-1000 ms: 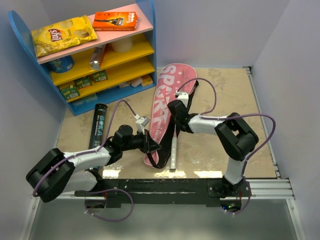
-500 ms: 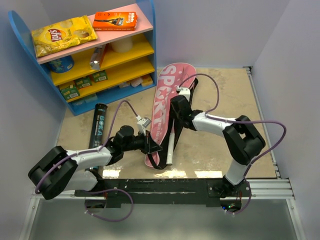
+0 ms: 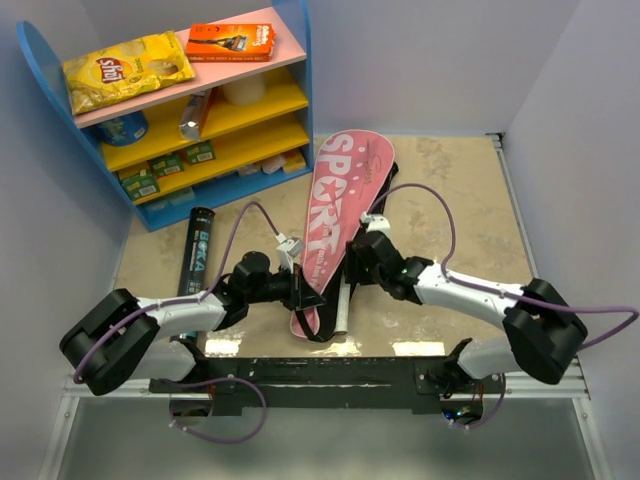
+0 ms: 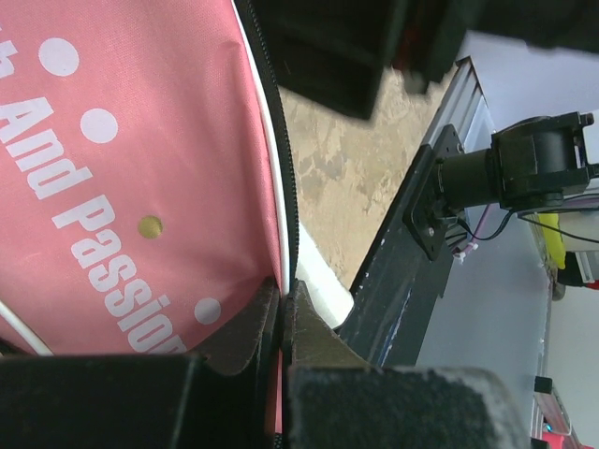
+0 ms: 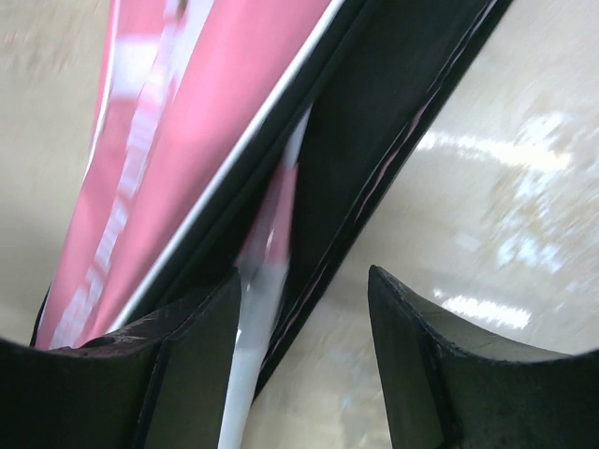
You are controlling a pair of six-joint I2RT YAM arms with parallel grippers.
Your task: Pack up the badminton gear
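Note:
The pink "SPORT" racket cover (image 3: 335,195) lies lengthwise on the table's middle. My left gripper (image 3: 306,290) is shut on the black zip edge near its lower end; in the left wrist view the fingertips (image 4: 284,297) pinch that edge beside the pink cloth (image 4: 122,168). The racket's pale handle (image 3: 340,305) sticks out of the cover's lower opening. My right gripper (image 3: 357,256) hovers open just above it; in the right wrist view the pale shaft (image 5: 245,374) runs past its left finger, ungripped. The long black tube (image 3: 197,250) lies to the left.
A blue shelf unit (image 3: 45,75) stands at the back left with a yellow chip bag (image 3: 125,68) and an orange box (image 3: 231,41) on top. Pale walls close the back and sides. The black mounting rail (image 3: 330,370) runs along the near edge.
My right gripper has opened and let go of the racket shaft, and that arm's elbow has swung down to the right. The handle shifted slightly left. The left gripper kept its grip.

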